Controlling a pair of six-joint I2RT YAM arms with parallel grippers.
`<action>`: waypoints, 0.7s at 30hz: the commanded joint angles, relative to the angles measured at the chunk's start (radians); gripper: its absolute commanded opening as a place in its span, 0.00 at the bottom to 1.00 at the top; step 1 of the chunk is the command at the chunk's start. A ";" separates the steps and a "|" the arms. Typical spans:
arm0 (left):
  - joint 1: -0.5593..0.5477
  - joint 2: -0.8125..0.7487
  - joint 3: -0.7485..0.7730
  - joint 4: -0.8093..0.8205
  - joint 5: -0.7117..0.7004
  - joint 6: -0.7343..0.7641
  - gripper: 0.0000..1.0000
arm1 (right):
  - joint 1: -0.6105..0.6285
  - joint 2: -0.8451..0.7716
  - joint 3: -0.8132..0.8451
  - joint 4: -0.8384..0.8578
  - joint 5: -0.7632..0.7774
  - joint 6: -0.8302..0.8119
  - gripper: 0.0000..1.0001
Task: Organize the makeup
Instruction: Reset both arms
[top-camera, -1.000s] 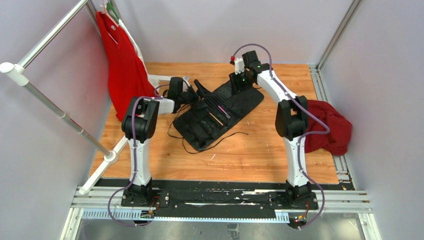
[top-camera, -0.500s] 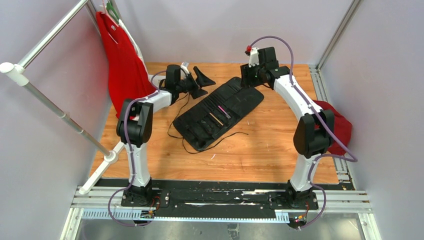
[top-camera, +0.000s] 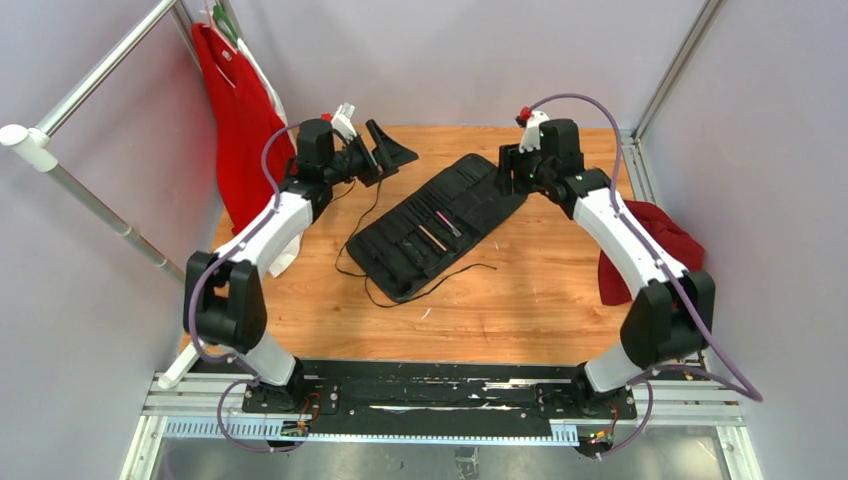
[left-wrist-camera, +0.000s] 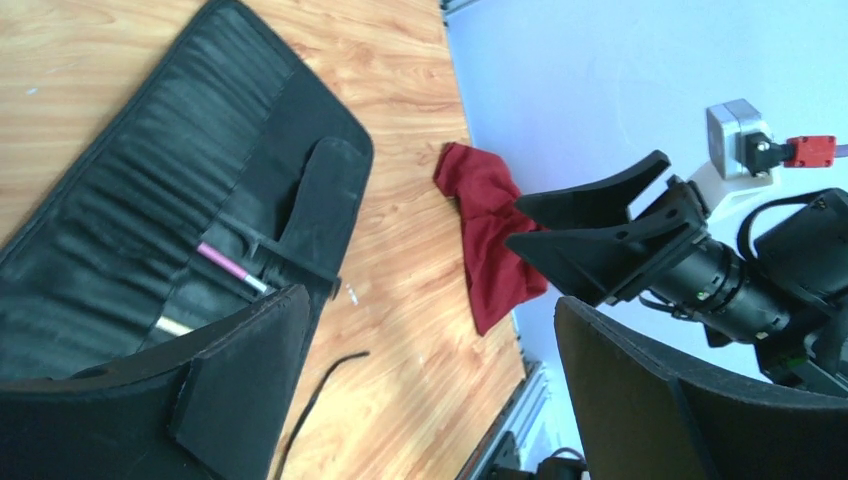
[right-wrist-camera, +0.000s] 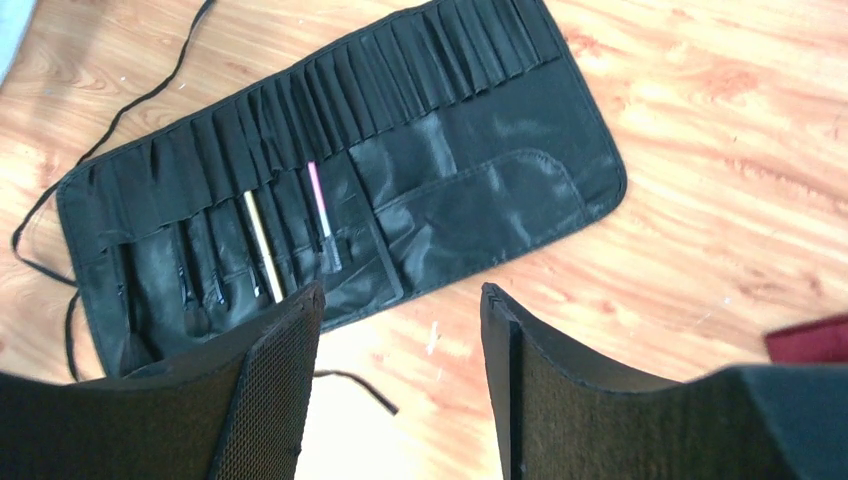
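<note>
The makeup brushes sit in slots of the open black fabric roll (top-camera: 440, 215) at mid-table. A pink brush (top-camera: 446, 222) and a tan brush (top-camera: 432, 238) lie among several black ones. The right wrist view shows the pink brush (right-wrist-camera: 320, 205), the tan brush (right-wrist-camera: 262, 245) and black brushes (right-wrist-camera: 195, 290). The left wrist view shows the pink brush (left-wrist-camera: 222, 262). My left gripper (top-camera: 388, 152) is open and empty, raised beyond the roll's far left. My right gripper (top-camera: 508, 168) is open and empty, raised over the roll's far right end. Its open fingers frame bare wood (right-wrist-camera: 400, 390).
A dark red cloth (top-camera: 655, 250) lies at the right table edge. A red garment (top-camera: 240, 130) hangs on a white rack (top-camera: 100, 200) at the left. The roll's black cords (top-camera: 365, 270) trail over the wood in front of it.
Both arms have lifted off the roll and swung outward: the left gripper went up and left toward the back, the right gripper went right. The roll and brushes stay put.
</note>
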 joint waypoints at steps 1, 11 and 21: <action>0.004 -0.167 -0.069 -0.190 -0.116 0.180 0.98 | -0.014 -0.144 -0.151 0.131 0.034 0.099 0.59; 0.005 -0.461 -0.173 -0.422 -0.360 0.357 0.98 | -0.015 -0.565 -0.602 0.401 0.279 0.353 0.65; 0.004 -0.594 -0.251 -0.431 -0.402 0.350 0.98 | -0.015 -0.810 -0.779 0.406 0.455 0.407 0.66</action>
